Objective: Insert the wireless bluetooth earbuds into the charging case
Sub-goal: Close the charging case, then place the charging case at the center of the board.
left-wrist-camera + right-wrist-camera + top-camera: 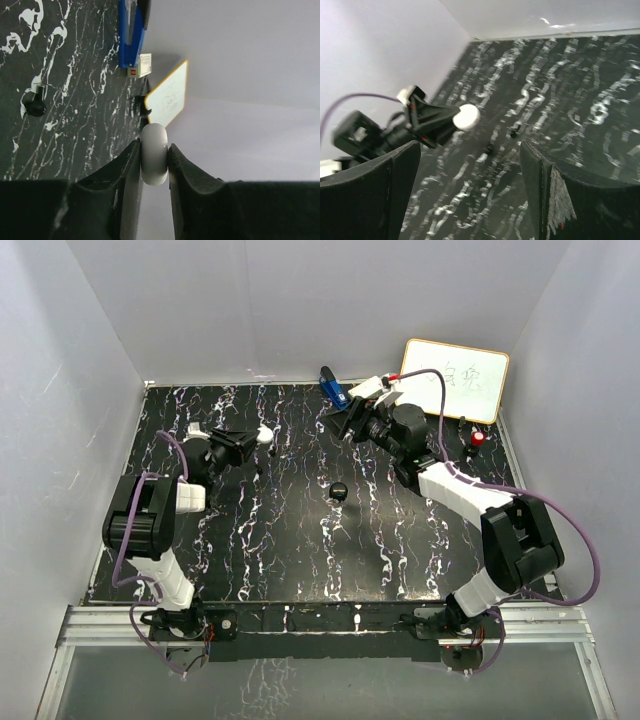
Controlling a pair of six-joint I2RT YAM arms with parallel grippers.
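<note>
- Between the fingers of the left end effector (154,146), a white round charging case (154,157) is sitting on edge, with both pads pressing tight against its flat sides.
- Over on the right end effector (470,150), the fingers are standing wide apart and gripping nothing, with only the black, white-veined bench (300,550) showing through the gap.
- Ahead and to the left of the right fingers, the right wrist view is showing the case as a full round disc at the tip of the left end effector, while the left wrist view is giving only its rim.
- Beyond the clamped case, the left wrist view is taking in a blue object (131,35) and a whiteboard (170,97).
- Between the two end effectors and nearer the bases, a small black object (339,490) is lying on the bench in the top view.
- The case is looking smooth, plain white and rounded at the rim.
- The earbuds are not standing out against the white veining, so I cannot tell where they are lying.
</note>
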